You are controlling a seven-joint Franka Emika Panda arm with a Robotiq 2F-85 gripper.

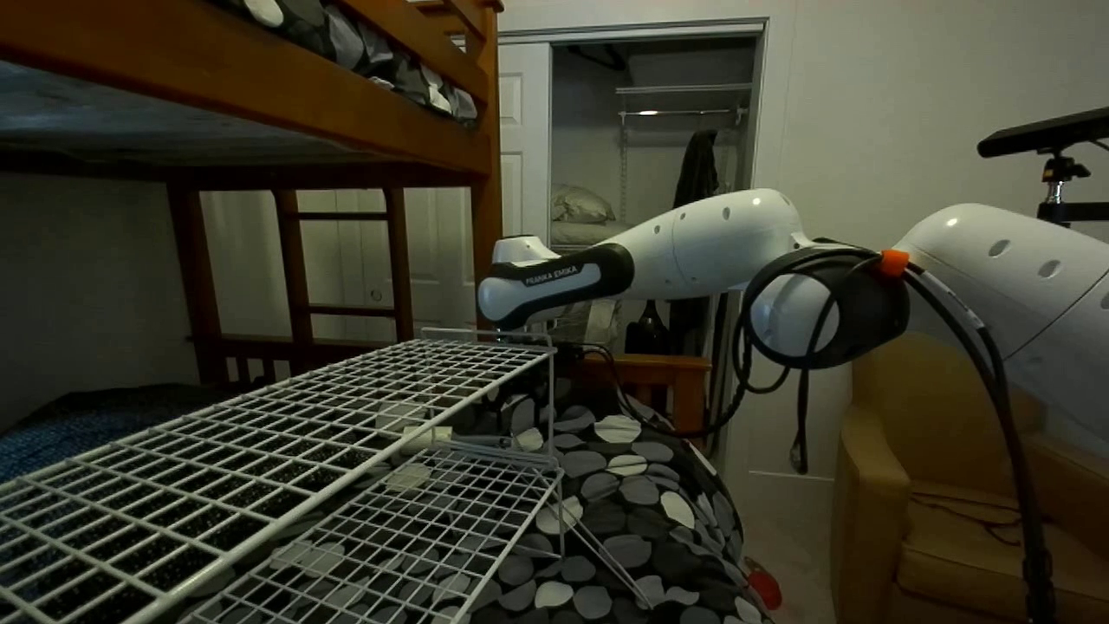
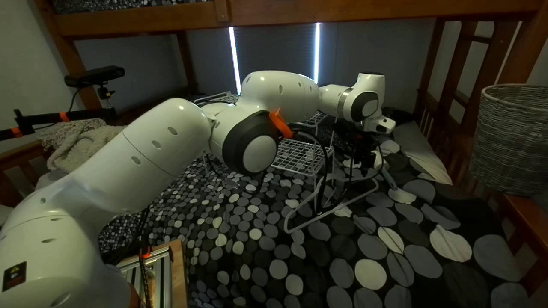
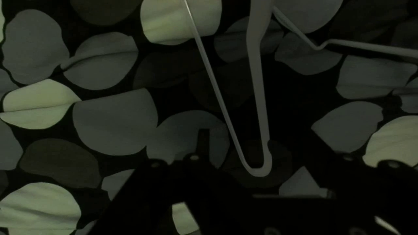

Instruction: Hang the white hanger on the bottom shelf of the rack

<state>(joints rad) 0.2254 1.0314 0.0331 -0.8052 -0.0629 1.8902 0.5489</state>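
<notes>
The white hanger is just beside the end of the rack, outside it and over the bedding; I cannot tell whether it lies flat there or leans on the rack. The gripper is near the same end of the rack, and its fingers are spread apart. In the wrist view, one rounded corner of the hanger appears between them, but whether they are at its height, this I cannot see.

In my judgement, the step in hand is to let go of the hanger and back away. To do it well, it is better to open the fingers fully before moving away, and to keep the tips from catching the hanger. Then lift the hand slowly, and first away from the rack, because a black cable hangs in front of it. At the bottom shelf, keep the hand beside the rack: the upper tier seems to leave little room from above.
</notes>
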